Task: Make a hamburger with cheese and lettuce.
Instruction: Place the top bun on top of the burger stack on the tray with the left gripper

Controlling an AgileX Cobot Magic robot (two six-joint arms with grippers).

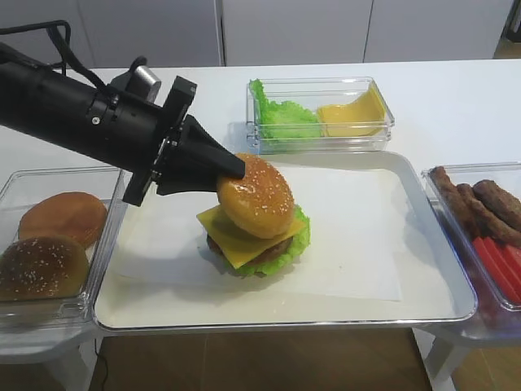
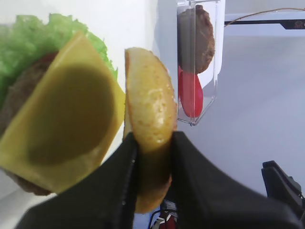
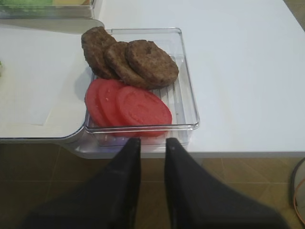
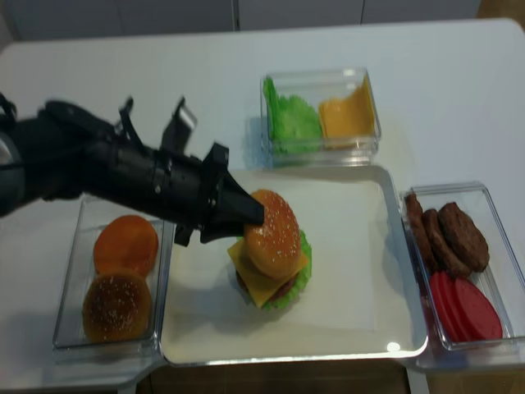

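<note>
The left gripper [image 1: 230, 169] reaches in from the left over a white tray [image 1: 423, 269] and clamps the edge of a sesame bun top [image 1: 255, 195] between its fingers [image 2: 119, 176] — the bun is tilted, leaning over the stack rather than lying flat on it. Under it sits the rest of the hamburger [image 1: 256, 240]: a brown patty [image 1: 273, 248], the square yellow cheese [image 1: 244, 244] over it with a corner sticking out to the near side, and the lettuce [image 1: 299, 238] ruffling out on the right. The stack stands on white paper [image 1: 358, 244] in the middle of the tray.

The right gripper [image 3: 152, 148] hangs off the near edge of the table, jaws nearly together and holding nothing — in front of it a clear box [image 3: 188, 102] holds patties [image 3: 150, 62] and tomato slices [image 3: 128, 105].

On the left, another box [image 1: 49, 183] holds two buns [image 1: 49, 244]. At the far side, a third box [image 1: 383, 110] contains green leaves [image 1: 281, 114] and yellow slices [image 1: 354, 114].
</note>
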